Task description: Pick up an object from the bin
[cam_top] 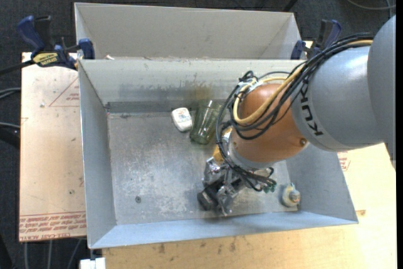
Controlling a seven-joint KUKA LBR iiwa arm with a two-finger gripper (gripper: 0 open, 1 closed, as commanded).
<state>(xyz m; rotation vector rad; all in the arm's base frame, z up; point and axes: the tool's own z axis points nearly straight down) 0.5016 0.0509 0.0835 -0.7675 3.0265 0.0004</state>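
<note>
The gripper [221,196] is down low in the grey metal bin [94,154], at about 6 o'clock on the bin floor and close to the near wall. Above it sits the rounded orange cover [267,126] of the wrist, with black cables [252,88] looped over it, and the arm comes in from 3 o'clock. A small dark lump [206,200] lies right at the gripper's tip, on its 9 o'clock side and touching it or nearly so. Whether the lump is actually gripped cannot be told, nor whether the claw stands wide or narrow, as the metal parts and wires there crowd together. A small pale round knob [290,196] rests on the floor at 3 o'clock from the gripper, near it but apart, by the near right corner. Towards the far wall, at 12 o'clock from the gripper and well apart, a clear cup [204,124] lies on its side. Just beside it, on its 9 o'clock side, lies a small white block [182,119]. The left half of the floor is bare, scuffed metal.
</note>
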